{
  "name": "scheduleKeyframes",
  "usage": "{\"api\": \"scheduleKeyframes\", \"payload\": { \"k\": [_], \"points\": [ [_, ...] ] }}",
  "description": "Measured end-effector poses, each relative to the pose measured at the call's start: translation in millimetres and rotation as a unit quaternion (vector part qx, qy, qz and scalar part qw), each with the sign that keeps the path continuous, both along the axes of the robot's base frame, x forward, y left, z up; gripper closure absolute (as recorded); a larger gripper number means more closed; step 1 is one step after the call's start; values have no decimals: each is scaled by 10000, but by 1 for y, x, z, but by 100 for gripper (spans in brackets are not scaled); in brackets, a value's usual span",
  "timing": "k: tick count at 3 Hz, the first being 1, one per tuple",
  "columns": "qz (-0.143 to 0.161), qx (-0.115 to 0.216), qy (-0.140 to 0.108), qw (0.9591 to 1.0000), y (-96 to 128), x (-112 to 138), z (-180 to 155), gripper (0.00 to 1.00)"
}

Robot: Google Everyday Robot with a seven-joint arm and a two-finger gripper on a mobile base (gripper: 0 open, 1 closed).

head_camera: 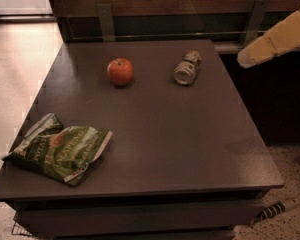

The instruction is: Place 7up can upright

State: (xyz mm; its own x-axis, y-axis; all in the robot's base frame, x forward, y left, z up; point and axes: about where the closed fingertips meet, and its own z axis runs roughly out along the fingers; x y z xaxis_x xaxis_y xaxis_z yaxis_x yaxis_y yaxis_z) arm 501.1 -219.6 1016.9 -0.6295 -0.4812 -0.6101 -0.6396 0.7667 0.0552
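We see the 7up can (186,68) lying on its side in the upper middle-right of the frame, on the far part of the dark table (180,139). It is a small silvery-grey can. Its shiny round end faces down-frame towards us, and its body runs up and slightly right towards the table's back edge. The label is a dull greenish-white, and we cannot read any writing on it.

The only legible print is on the green crisp bag (60,151) at the lower left of the frame, near the table's front left corner, where we read "JALAPENO". The smaller letters beside that word are too blurred to make out.

A red apple (120,71) sits left of the can, near it but apart, with bare table between them. Two grey metal brackets (106,21) stand upright along the back edge.

The gripper (255,54) shows as a cream-yellow shape at the upper right edge of the frame. It lies beyond the table's right side, well apart from the can, with nothing held that we can see. Whether it is parted or closed we cannot tell. Nothing lies between it and the can.
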Motion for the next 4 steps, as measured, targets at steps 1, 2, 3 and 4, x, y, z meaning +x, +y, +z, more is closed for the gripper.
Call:
{"api": "scheduleKeyframes", "payload": {
  "k": [1,2,3,4],
  "points": [
    [-1009,790,125,9917,-3,23,-12,0],
    [-1410,1068,249,9839,-1,29,-9,0],
    [-1410,1068,249,9839,-1,29,-9,0],
    [-1798,943,414,9783,4,44,-8,0]
  ]
}}
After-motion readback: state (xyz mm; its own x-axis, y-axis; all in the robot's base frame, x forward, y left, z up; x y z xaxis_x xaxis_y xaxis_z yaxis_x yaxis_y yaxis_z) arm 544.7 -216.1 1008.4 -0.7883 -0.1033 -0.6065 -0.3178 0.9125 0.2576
